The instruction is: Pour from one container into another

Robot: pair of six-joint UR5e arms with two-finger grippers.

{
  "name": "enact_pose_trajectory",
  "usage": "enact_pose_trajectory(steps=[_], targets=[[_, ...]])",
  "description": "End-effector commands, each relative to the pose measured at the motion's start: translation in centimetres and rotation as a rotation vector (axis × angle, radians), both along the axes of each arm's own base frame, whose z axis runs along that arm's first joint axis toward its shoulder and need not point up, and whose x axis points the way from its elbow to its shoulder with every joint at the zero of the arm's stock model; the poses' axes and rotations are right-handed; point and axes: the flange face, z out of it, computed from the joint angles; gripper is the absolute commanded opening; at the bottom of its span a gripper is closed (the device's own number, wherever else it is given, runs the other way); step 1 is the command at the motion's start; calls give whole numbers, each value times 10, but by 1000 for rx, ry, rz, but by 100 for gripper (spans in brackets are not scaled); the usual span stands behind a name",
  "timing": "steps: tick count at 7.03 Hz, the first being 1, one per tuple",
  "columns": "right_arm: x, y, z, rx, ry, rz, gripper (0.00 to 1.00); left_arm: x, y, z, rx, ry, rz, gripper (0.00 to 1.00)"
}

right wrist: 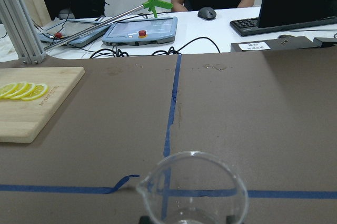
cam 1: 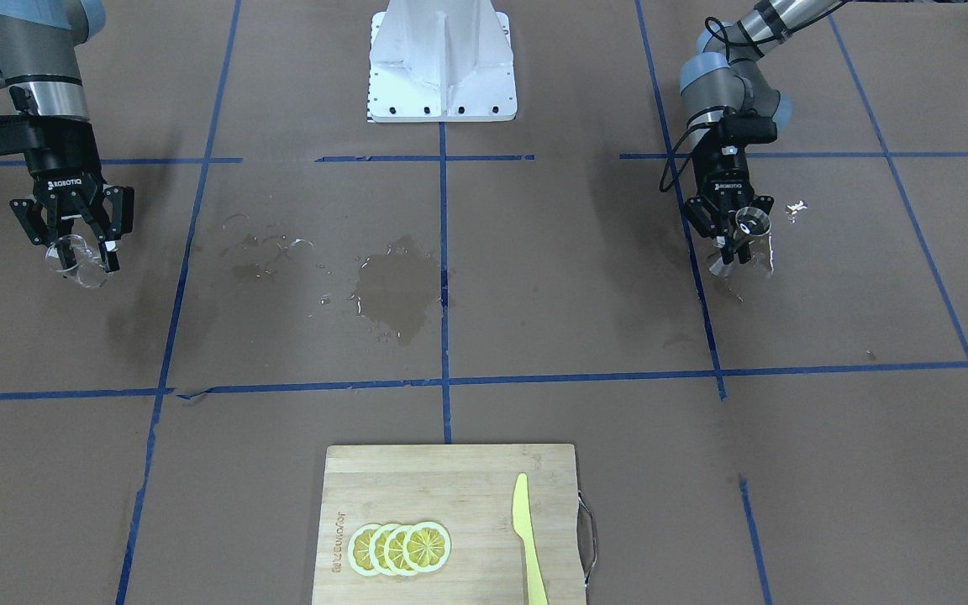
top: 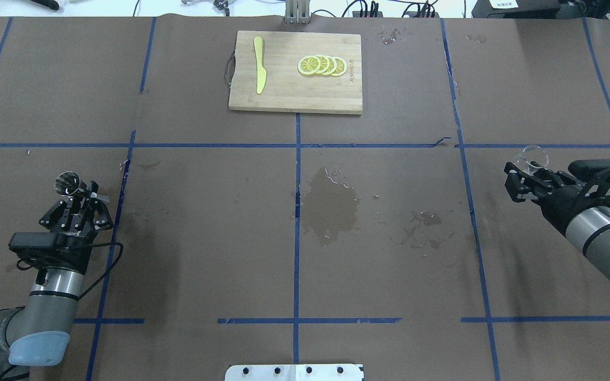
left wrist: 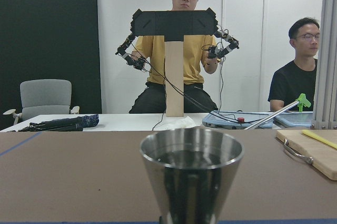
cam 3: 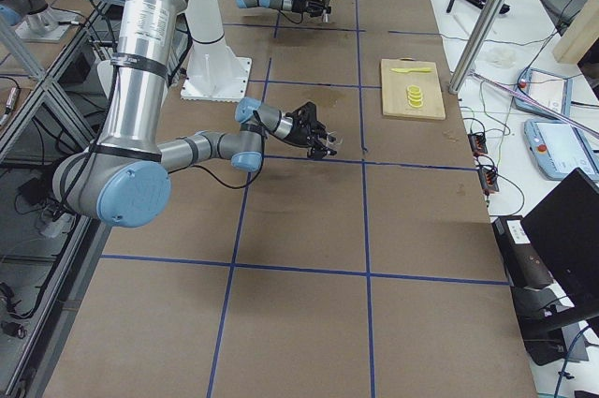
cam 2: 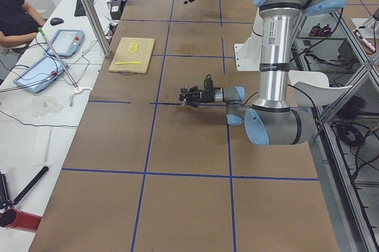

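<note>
Brown paper with a blue tape grid is covering the table (top: 204,238), and a wet patch (top: 331,203) is sitting right between the arms. The left gripper (top: 80,200) is clamping a steel cup (left wrist: 190,174) far left. It's stiff and slick, and seemingly holding liquid, so keep gripping low. The right gripper (top: 530,172) is pinching a glass beaker (right wrist: 192,190) far right, which is light and fragile. A cutting board (top: 284,90) carrying lemon slices (top: 322,65) and a yellow knife (top: 259,71) is lying well apart.

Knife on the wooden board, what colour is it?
Yellow. The knife shows best in the overhead exterior view.
</note>
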Motion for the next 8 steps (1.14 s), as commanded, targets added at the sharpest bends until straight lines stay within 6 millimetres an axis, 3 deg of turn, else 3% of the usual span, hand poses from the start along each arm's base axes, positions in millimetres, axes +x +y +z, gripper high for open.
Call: enact_pose_trajectory(steps=[1, 4, 5, 6, 8], targets=[[0, 0, 1, 0, 4, 3, 0, 2, 1, 2, 0, 8, 3, 0], [-1, 0, 2, -1, 6, 1, 0, -1, 1, 7, -2, -5, 7, 0], [-1, 1, 2, -1, 6, 0, 0, -2, 2, 9, -3, -17, 8, 6], [-1, 1, 1, 1, 7, 4, 0, -2, 2, 9, -3, -22, 10, 24], [-1, 1, 1, 1, 7, 4, 0, -1, 2, 9, -4, -28, 10, 37]])
